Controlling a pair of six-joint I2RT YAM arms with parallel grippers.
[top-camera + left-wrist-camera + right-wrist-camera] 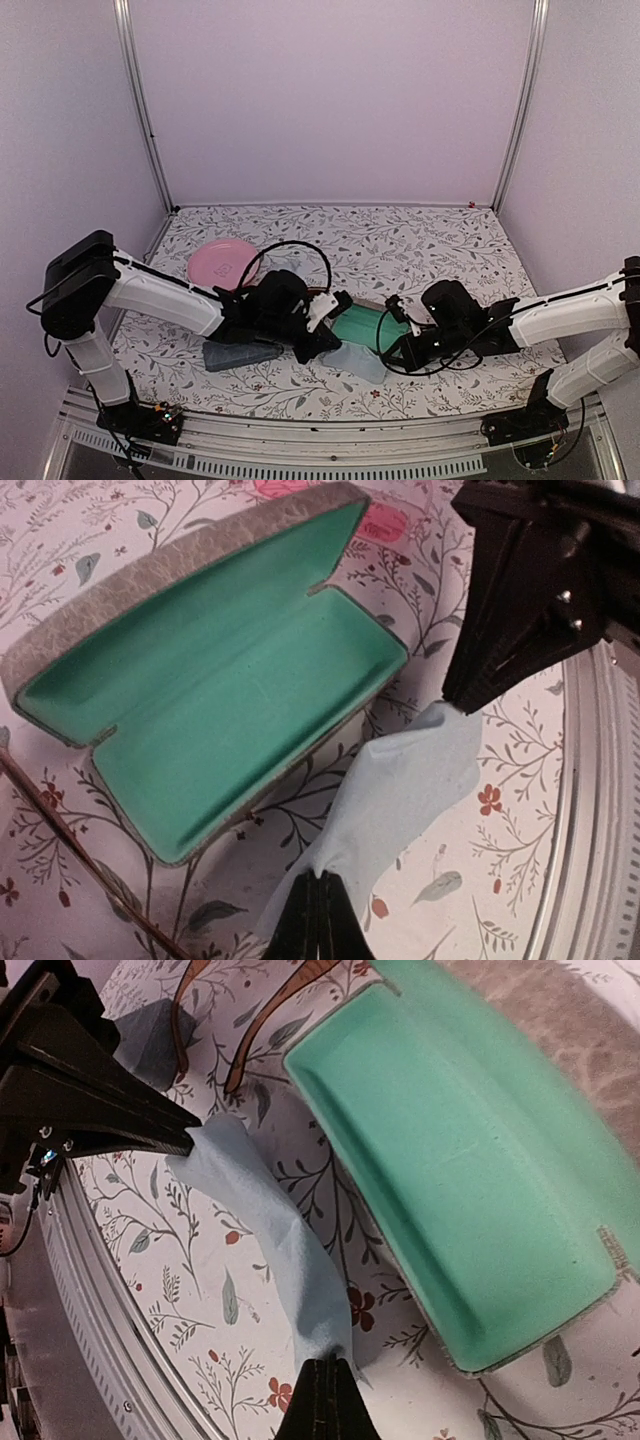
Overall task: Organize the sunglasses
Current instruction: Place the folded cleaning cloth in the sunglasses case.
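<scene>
From above we see soft, even light with a lilac cast on the walls. The arms throw only faint, diffuse shadows on the floral table surface (420, 240). That picture is slightly grainy, and the black parts of the arms lose nearly all detail.

In the left wrist view the open case's green lining (230, 680) is bright and saturated, darker along its hinge fold. The pale blue cloth (400, 790) is shaded in its creases. The left gripper (318, 900) at the near edge is a dark, soft blur. The metal rail (600, 810) bows at the right.

In the right wrist view the rail curves likewise on the left, and the case's far right part is out of focus.
</scene>
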